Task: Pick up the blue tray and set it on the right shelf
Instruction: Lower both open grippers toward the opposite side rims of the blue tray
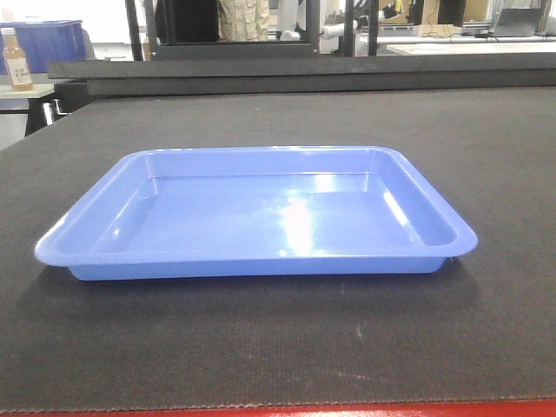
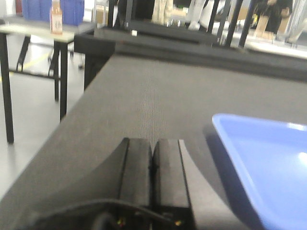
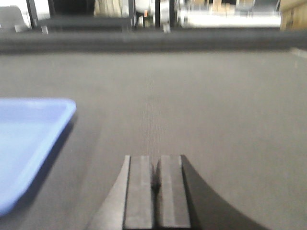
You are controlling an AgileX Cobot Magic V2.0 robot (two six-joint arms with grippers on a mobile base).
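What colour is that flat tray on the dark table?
Glossy light blue all over, no pattern; the blue tray shows best in the front-facing view.

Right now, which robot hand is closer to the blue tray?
Left, by a little, it seems. The left gripper, shut, is just left of the blue tray. The right gripper, also shut, is to its right with more mat between.

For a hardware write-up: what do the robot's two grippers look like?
The left gripper has two blocky, matte black fingers, with a dark cable curving across its base and small orange specks there. The right gripper has similar flat, rectangular dark fingers on a wider base; no markings show.
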